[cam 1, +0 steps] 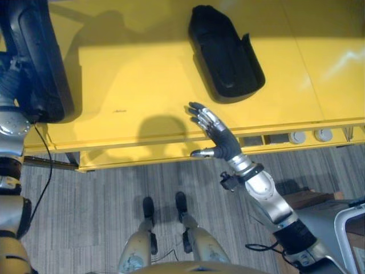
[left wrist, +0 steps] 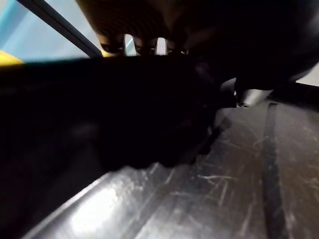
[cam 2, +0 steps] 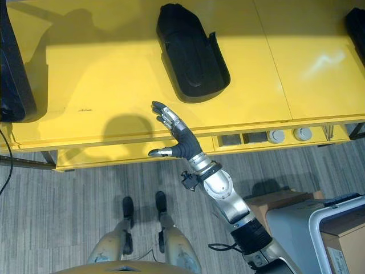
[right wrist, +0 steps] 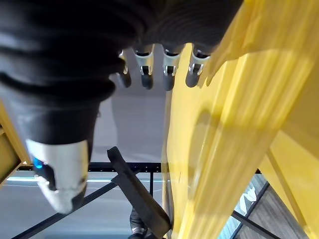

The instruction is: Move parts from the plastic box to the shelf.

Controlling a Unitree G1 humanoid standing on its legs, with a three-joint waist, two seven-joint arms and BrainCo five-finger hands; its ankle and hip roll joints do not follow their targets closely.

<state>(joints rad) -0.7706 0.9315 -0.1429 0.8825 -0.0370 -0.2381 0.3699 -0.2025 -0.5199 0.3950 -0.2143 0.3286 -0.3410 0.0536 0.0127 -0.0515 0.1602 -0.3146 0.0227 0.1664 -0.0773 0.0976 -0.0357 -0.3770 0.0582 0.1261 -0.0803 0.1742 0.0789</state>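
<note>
A black moulded part [cam 1: 225,51] lies on top of the yellow shelf [cam 1: 137,85], towards its back. My right hand [cam 1: 219,140] hovers over the shelf's front edge, just in front of that part and apart from it. It is open, with straight fingers [right wrist: 154,69] and nothing in it. A second, larger black part [cam 1: 37,57] is held above the shelf's left end. My left arm reaches up to it, and my left hand [left wrist: 141,45] is holding it.
A grey plastic box [cam 2: 319,225] with cardboard inside stands on the floor at the lower right. Two round silver knobs [cam 1: 296,137] sit under the shelf's front edge. Another dark thing [cam 2: 356,25] shows at the shelf's far right.
</note>
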